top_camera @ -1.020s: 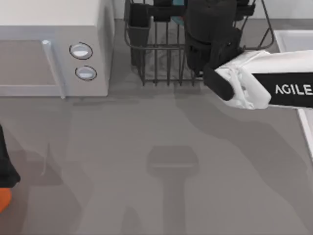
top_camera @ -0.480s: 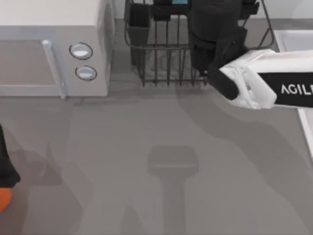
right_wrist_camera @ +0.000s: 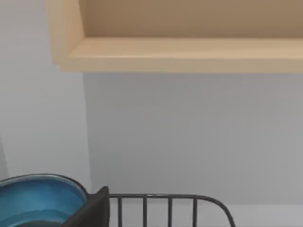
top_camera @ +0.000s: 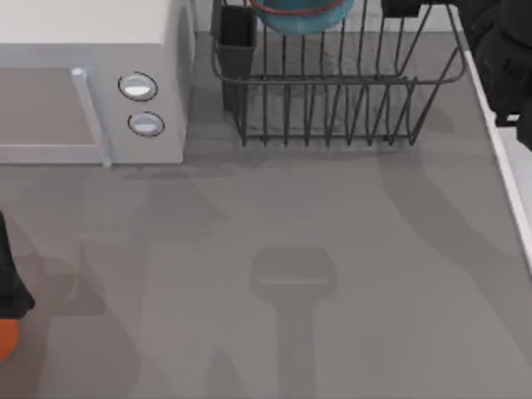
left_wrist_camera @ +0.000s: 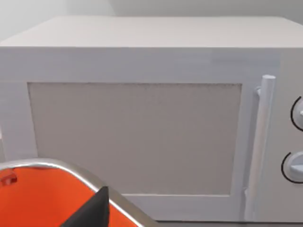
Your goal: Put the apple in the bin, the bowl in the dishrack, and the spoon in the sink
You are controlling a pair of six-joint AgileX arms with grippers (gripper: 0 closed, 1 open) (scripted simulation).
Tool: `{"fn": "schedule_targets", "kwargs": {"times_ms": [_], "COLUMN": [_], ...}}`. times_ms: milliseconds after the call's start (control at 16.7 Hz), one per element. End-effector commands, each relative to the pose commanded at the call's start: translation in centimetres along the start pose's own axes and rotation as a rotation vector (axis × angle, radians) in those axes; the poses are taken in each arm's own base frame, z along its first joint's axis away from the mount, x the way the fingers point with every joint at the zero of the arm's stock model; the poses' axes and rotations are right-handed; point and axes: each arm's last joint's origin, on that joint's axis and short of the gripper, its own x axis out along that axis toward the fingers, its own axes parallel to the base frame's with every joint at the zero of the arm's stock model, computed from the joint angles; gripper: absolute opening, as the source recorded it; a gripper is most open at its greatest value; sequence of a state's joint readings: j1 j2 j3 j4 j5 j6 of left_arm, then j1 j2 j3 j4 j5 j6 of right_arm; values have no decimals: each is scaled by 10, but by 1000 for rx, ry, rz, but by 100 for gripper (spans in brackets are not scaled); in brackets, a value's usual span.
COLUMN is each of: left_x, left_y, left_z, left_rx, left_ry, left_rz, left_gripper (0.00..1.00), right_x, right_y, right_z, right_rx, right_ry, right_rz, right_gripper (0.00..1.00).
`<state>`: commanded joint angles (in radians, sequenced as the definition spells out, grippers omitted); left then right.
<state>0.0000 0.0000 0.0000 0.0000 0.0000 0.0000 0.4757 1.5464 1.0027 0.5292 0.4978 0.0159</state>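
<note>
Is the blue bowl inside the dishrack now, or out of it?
Inside. In the top view the bowl sits within the dishrack, behind its wire tines, with nothing holding it.

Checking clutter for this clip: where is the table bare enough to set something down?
The table is bare in front of the microwave and dishrack, across to the top view's right edge. Crowded: the rear, and the orange bin corner at left.

The right arm (top_camera: 507,62) shows at the top view's two o'clock edge as a matte black, lumpy housing with rounded, stepped outlines and no visible lettering. The left arm (top_camera: 10,283) appears at about eight o'clock as a slim black wedge-shaped piece. In each wrist view a dark charcoal, pointed finger (left_wrist_camera: 92,213) with flat angled faces rises from the frame's edge; the right one (right_wrist_camera: 92,210) looks identical.
</note>
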Motion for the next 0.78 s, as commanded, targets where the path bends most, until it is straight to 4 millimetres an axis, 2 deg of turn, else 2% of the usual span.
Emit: {"fn": "schedule_targets", "kwargs": {"times_ms": [180,360,540,660,780], "left_x": [0,0,0,0,0], "left_y": [0,0,0,0,0], "left_z": [0,0,0,0,0], "left_rx": [0,0,0,0,0], "left_ry": [0,0,0,0,0], "left_rz": [0,0,0,0,0], "left_gripper": [100,100,100,100,100], "right_x": [-50,-116,-172,-194,-206], "right_y": [-54,-101,-131,-141,-148], "right_z": [10,6,-24,-54,-82], "right_rx": [-6,2,5,3,2], "right_ry": [6,-24,-54,-54,-42], "right_rz": [-3,-3,-2,0,2], "right_gripper": [100,100,100,100,100]}}
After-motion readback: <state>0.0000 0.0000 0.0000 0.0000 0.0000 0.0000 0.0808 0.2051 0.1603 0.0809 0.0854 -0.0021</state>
